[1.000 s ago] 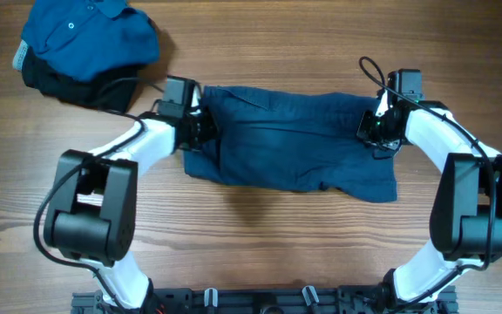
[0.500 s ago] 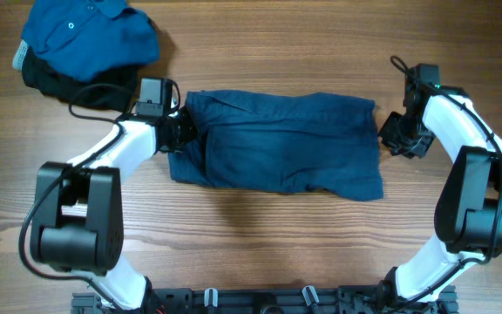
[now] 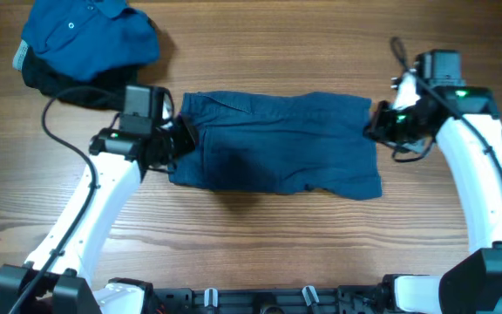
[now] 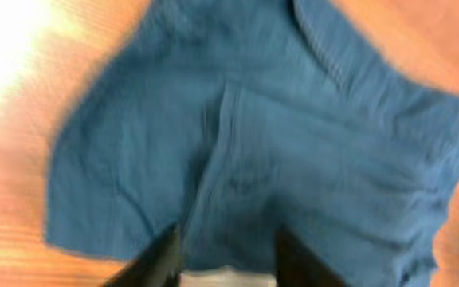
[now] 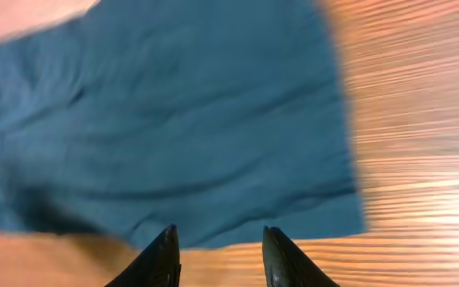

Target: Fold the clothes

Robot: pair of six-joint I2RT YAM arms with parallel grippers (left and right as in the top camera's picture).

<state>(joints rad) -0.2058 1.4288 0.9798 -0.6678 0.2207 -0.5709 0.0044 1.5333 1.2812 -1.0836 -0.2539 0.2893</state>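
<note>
Garment (image 3: pixel 277 153) lies flat between the parted left end effector (image 4: pixel 228 233) and parted right end effector (image 5: pixel 218 231).

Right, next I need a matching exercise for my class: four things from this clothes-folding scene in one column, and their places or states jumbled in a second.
Column one
1. dark blue shorts
2. blue polo shirt
3. black garment
4. right gripper

Column two
A. lying beneath the polo shirt
B. spread flat in the centre
C. open, at the shorts' right edge
D. lying on another garment, far-left corner

Pairs: 1-B, 2-D, 3-A, 4-C
</note>
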